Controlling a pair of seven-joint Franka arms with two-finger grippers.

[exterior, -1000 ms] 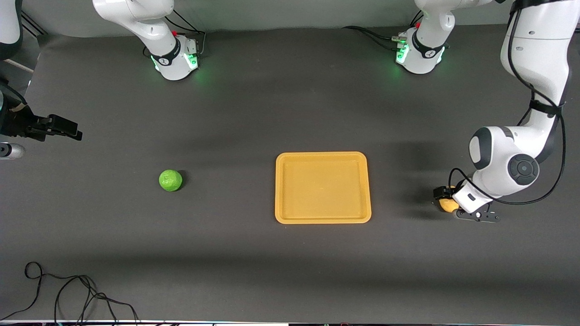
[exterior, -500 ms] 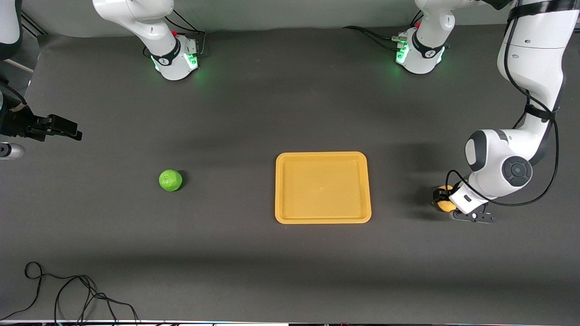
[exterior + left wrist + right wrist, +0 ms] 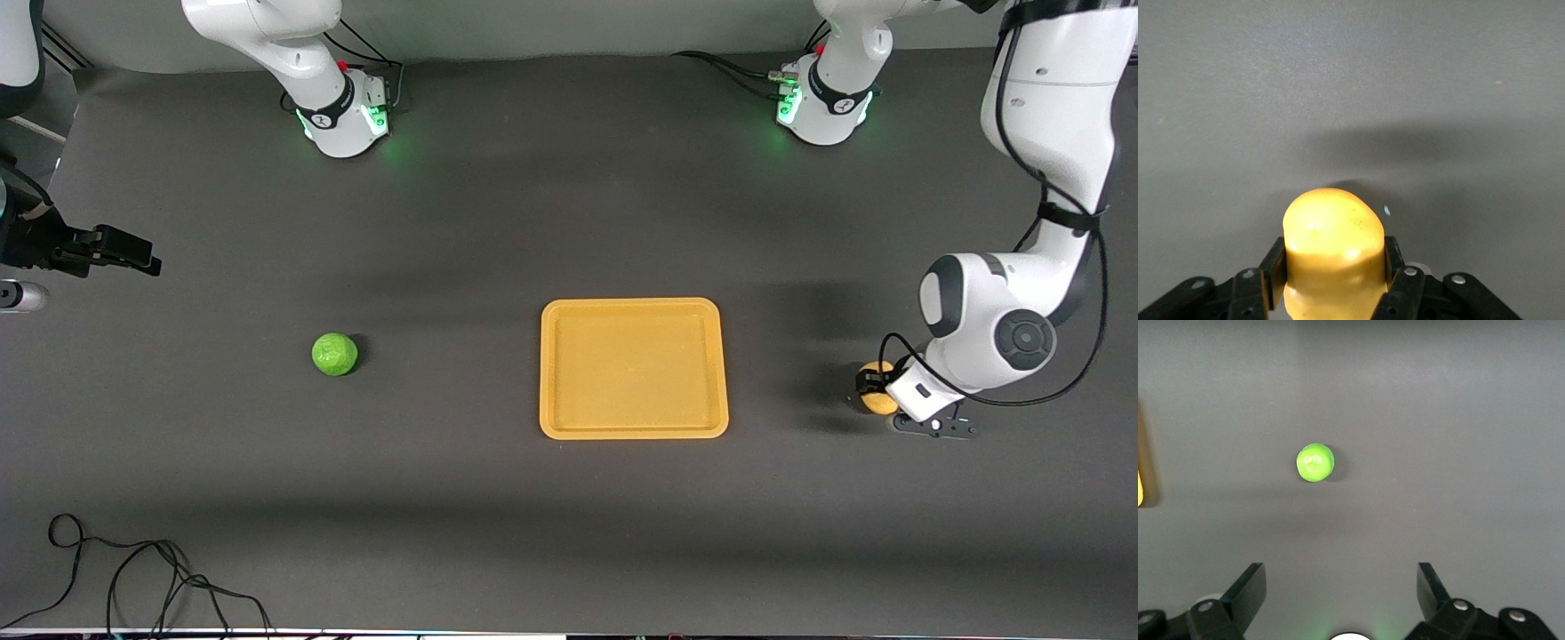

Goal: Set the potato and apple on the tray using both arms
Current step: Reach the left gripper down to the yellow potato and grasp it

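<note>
The yellow-orange potato is between the fingers of my left gripper, toward the left arm's end of the table, beside the tray. In the left wrist view the left gripper is shut on the potato, with both pads pressed to its sides. I cannot tell whether the potato touches the table. The green apple lies on the table toward the right arm's end and also shows in the right wrist view. My right gripper waits open and empty, well apart from the apple. The orange-yellow tray lies empty mid-table.
The two arm bases stand along the table's edge farthest from the front camera. A loose black cable lies near the front corner at the right arm's end. An edge of the tray shows in the right wrist view.
The left gripper has closed on the potato. The right arm, apple and tray have not moved.
</note>
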